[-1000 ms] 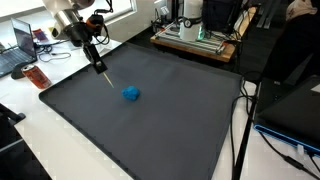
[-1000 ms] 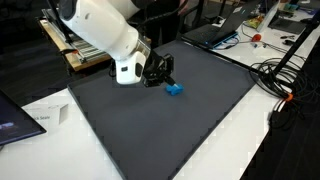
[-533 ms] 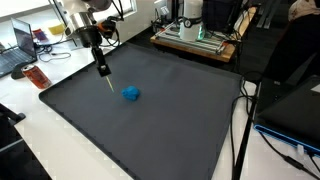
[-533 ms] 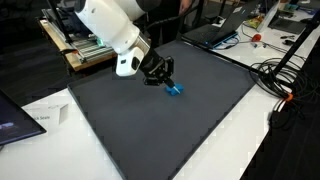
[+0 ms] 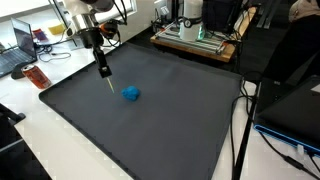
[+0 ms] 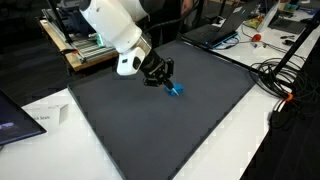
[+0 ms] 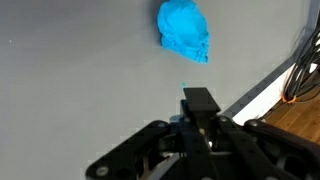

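Blue lump [image 5: 131,93] is lying on the dark mat [image 5: 180,130], toward its far half in both exterior views. The gripper [image 5: 107,85] is hanging just beside the lump and apart from it, its jaws closed on a thin stick, tips pointing down at the mat. In the wrist view the lump [image 7: 184,30] is sitting near the top edge, with the gripper [image 7: 198,98] below it.

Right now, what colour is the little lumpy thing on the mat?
The lumpy thing is bright blue, clearest in the wrist view.
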Controlling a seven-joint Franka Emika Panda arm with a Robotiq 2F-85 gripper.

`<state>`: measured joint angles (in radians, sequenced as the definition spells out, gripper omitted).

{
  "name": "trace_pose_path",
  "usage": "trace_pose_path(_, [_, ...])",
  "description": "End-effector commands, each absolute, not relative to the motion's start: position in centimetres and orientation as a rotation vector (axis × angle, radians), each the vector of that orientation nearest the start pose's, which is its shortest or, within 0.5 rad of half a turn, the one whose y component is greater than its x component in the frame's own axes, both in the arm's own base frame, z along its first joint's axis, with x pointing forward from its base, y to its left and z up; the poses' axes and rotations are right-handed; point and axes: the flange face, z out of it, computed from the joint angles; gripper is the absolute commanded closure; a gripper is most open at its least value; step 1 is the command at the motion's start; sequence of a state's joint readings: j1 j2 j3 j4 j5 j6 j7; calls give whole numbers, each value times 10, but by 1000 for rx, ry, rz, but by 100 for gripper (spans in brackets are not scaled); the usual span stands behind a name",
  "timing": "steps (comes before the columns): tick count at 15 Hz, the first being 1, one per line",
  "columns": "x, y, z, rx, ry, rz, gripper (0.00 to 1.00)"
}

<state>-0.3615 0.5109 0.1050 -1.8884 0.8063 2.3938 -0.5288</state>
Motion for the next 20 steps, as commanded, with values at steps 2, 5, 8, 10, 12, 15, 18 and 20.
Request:
trace_pose_path(2, [603, -150, 237, -2557, 544, -381, 97])
trace_pose_path(5, [589, -150, 234, -2564, 616, -430, 97])
trace_pose_path(8, [570, -155, 237, -2555, 665, -451, 97])
trace_pose_path(10, [556, -155, 243, -2536, 681, -458, 97])
trace_pose_path(12, [542, -154, 249, -2527, 698, -484, 97])
trace_pose_path(15, [523, -152, 260, -2524, 675, -492, 97])
trace_pose_path(18, [511, -146, 265, -2535, 617, -462, 97])
trace_pose_path(20, [508, -140, 265, -2541, 593, -443, 97])
